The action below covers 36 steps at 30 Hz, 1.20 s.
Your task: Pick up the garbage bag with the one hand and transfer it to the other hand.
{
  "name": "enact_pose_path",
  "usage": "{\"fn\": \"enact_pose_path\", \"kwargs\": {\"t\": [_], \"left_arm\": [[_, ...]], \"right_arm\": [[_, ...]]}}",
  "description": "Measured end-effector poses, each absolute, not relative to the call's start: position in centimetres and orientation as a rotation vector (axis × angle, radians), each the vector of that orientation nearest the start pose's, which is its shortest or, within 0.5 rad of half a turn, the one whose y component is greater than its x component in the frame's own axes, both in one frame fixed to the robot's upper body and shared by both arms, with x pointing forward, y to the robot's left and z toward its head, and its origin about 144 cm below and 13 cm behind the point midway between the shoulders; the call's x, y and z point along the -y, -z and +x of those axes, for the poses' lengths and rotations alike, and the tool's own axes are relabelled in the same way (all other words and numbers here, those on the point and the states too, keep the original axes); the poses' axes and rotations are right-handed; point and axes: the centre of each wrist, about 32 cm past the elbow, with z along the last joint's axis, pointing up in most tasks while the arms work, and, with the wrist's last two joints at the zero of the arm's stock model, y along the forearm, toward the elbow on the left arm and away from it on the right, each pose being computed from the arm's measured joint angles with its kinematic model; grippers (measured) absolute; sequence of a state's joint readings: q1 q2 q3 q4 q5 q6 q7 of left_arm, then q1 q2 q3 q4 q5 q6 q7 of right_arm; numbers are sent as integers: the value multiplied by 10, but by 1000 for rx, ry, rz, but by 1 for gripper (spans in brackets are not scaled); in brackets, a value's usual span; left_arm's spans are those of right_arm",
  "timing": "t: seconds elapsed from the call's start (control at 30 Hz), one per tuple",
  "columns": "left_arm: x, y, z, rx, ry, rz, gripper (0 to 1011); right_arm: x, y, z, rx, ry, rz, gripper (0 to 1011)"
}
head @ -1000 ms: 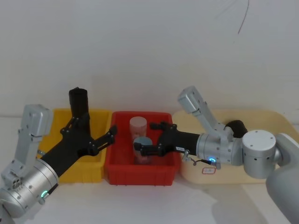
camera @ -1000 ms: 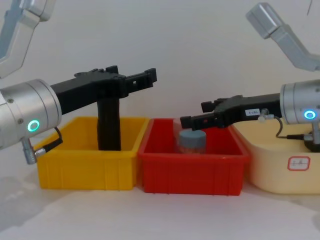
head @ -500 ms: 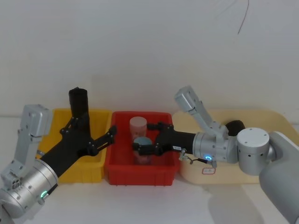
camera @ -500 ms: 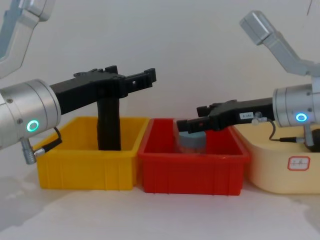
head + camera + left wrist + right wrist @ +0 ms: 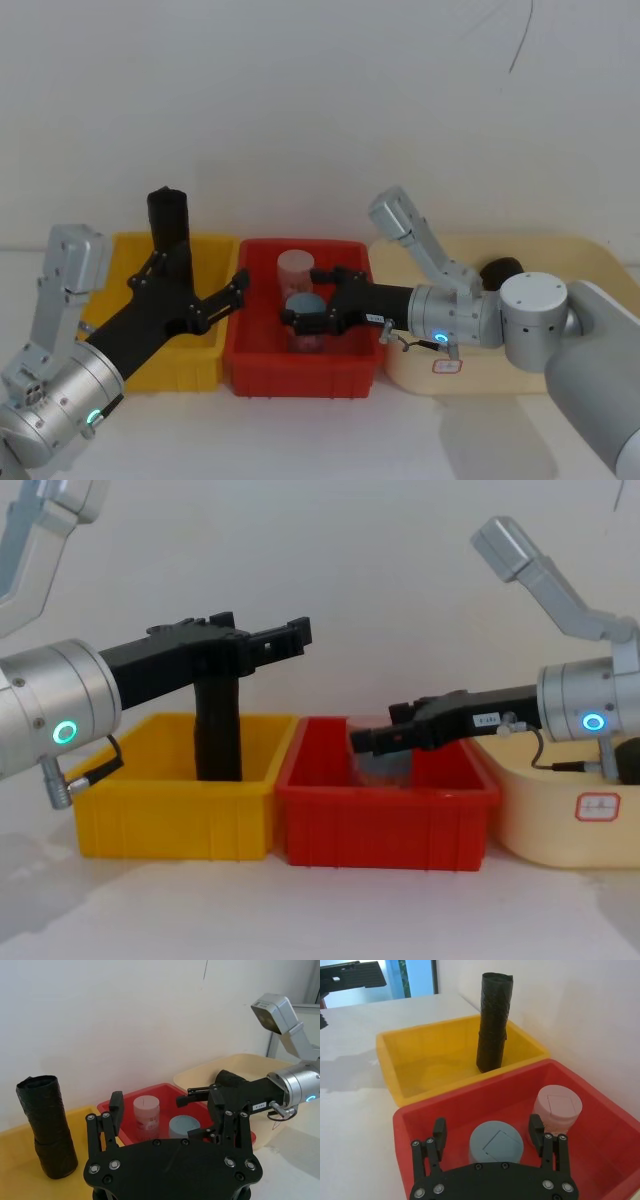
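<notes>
Garbage bag (image 5: 168, 229) stands upright in the yellow bin (image 5: 205, 352), easy to grab; left pincer (image 5: 196, 289) hangs open beside it, right pincer (image 5: 312, 297) open over the red bin (image 5: 300, 374), moving down toward the blue-lidded container.

Nothing legible — the red-bordered label (image 5: 601, 807) on the cream tub (image 5: 545, 825) bears marks perhaps too faint to read.

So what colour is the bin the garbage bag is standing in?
Yellow: the garbage bag stands upright in the yellow bin, clearest in the right wrist view.
</notes>
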<state>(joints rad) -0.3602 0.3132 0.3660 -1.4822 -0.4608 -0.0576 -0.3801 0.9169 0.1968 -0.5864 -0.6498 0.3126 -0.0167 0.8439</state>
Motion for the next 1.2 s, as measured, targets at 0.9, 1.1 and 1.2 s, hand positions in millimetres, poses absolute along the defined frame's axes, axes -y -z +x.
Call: {"fn": "enact_pose_path", "kwargs": {"t": [0.9,1.1,1.2], "left_arm": [[-217,-1224,539,118,-864,-182,1001],[-217,-1224,539,118,-864,-182,1000],[-217,-1224,539,118,-864,-182,1001]], "right_arm": [[234,-1222,681,-11,535,-316,655],[237,-1224,679,-9,537,-312,647],[238,-1226,678,-5,540,-302,647]]}}
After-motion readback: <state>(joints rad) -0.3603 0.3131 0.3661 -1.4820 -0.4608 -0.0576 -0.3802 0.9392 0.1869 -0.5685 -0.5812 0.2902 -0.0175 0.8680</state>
